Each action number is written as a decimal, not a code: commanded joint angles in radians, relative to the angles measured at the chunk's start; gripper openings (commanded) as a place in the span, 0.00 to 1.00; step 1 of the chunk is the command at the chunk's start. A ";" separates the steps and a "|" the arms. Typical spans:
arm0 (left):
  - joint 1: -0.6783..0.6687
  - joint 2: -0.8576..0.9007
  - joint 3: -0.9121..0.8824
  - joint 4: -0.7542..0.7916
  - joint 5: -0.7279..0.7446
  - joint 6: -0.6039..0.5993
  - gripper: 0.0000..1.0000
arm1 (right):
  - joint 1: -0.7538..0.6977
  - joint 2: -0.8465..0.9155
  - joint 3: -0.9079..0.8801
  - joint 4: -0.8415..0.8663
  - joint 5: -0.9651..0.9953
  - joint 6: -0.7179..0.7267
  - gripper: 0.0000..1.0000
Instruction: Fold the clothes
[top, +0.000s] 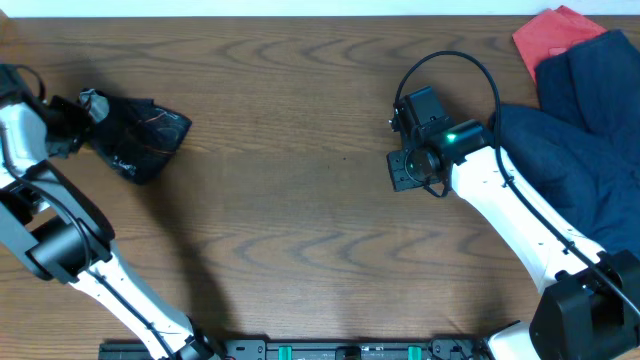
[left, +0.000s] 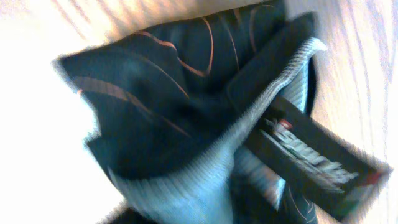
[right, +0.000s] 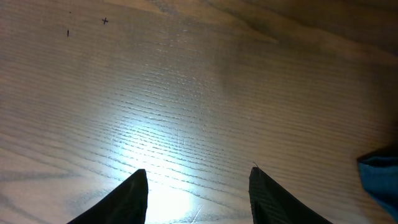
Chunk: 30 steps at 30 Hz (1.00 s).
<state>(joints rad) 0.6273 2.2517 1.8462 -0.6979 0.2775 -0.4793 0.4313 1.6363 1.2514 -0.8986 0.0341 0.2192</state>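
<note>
The black jersey (top: 140, 135) with thin orange contour lines is bunched in a small heap at the far left of the table. My left gripper (top: 78, 122) is at its left end and is opening. In the left wrist view the jersey (left: 155, 93) fills the frame, blurred, with its light-blue lining (left: 205, 180) and a white logo strip (left: 311, 158) showing; the fingers are hidden by cloth. My right gripper (top: 400, 150) is open and empty over bare wood right of centre, far from the jersey; its two fingertips (right: 198, 179) are spread apart.
A dark navy fabric pile (top: 580, 130) lies at the right edge under my right arm; a corner of it shows in the right wrist view (right: 380, 177). A red cloth (top: 555, 35) lies at the back right corner. Bare wooden table (top: 300, 200) lies between the arms.
</note>
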 joint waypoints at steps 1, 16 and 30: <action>0.026 -0.032 0.006 -0.003 -0.006 -0.012 0.98 | 0.000 0.002 0.011 -0.001 0.011 -0.003 0.51; -0.158 -0.269 0.006 -0.064 -0.006 0.249 0.98 | -0.021 0.002 0.011 0.142 -0.018 0.076 0.72; -0.840 -0.273 0.006 -0.390 -0.220 0.427 0.98 | -0.168 -0.002 0.012 0.328 -0.072 -0.034 0.99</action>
<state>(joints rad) -0.1738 1.9862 1.8496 -1.0454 0.1486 -0.0982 0.3122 1.6360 1.2522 -0.5587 -0.0154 0.2241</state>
